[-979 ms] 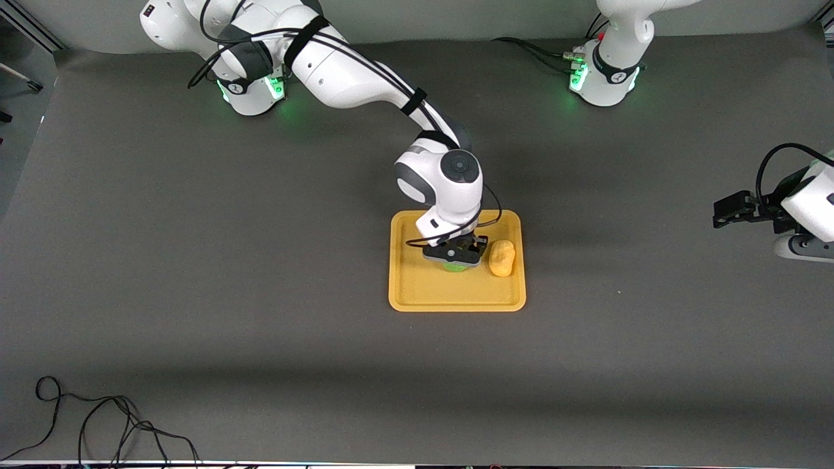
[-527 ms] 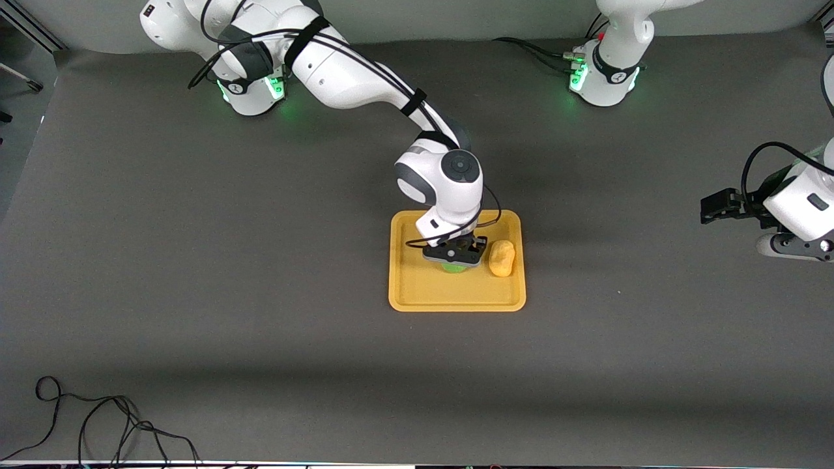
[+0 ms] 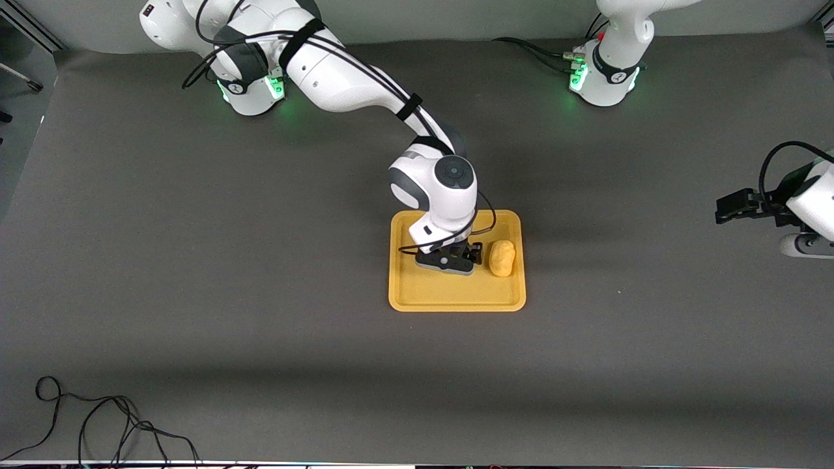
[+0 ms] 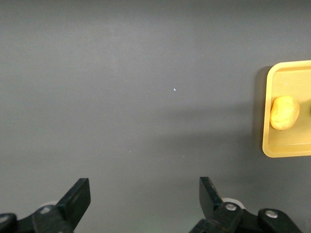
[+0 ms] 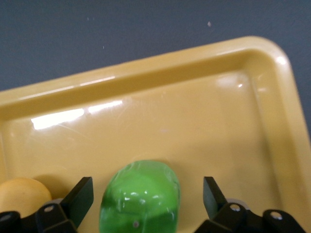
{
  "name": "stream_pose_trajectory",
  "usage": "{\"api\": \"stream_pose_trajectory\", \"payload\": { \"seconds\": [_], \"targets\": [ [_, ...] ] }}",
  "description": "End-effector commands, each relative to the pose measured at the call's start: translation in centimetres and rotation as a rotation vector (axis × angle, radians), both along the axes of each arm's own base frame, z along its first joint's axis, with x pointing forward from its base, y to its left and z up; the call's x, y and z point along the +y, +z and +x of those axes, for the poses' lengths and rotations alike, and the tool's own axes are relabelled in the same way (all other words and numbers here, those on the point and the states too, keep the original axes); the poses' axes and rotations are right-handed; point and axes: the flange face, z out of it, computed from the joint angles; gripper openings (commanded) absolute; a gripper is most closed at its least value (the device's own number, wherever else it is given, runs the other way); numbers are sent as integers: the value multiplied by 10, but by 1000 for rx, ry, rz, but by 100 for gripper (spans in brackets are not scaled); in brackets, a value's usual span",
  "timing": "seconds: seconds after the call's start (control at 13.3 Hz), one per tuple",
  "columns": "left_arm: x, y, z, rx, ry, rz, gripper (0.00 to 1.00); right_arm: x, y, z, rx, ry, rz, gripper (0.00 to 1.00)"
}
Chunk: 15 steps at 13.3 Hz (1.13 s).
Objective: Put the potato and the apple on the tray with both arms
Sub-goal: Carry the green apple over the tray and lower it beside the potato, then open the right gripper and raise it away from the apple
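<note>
Grey desk [image 3: 195, 260]; tray [image 3: 456, 301] holds potato [image 3: 502, 258] and apple [image 5: 141, 196]. Right end effector [image 5: 146, 194] open astride apple; left end effector [image 4: 143, 196] open, empty, waiting. I judge apple light, rigid, roll-prone.

High front camera facing robots, wrist cameras looking down, all sharing tray [image 3: 456, 296].

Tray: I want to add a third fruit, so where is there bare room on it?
The tray is bare along its edge nearest the front camera and toward the right arm's end. It is crowded mid-tray, where the open right end effector straddles the apple beside the potato.
</note>
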Motion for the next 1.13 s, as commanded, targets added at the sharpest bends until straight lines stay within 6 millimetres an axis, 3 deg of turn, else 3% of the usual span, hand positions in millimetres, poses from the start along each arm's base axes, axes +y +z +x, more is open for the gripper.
{"api": "stream_pose_trajectory", "payload": {
  "seconds": [0.0,0.15,0.3,0.45,0.6,0.83,1.05],
  "targets": [
    [19,5,-3,-2,41,-30,100,-20,102,9,55,-74,23,100],
    [25,10,-7,1,48,-26,100,-53,176,20,102,-126,58,100],
    [25,15,-10,8,27,-30,100,-99,233,26,152,-42,5,100],
    [22,13,-12,28,-7,-34,100,-159,270,33,211,19,-31,100],
    [18,13,-11,24,-13,-33,100,-218,301,31,223,67,-21,100],
    [23,8,-12,46,-18,-35,100,-325,327,34,239,128,-1,100],
    [24,5,-10,42,-16,-37,100,-422,332,29,263,151,14,100]
  ]
}}
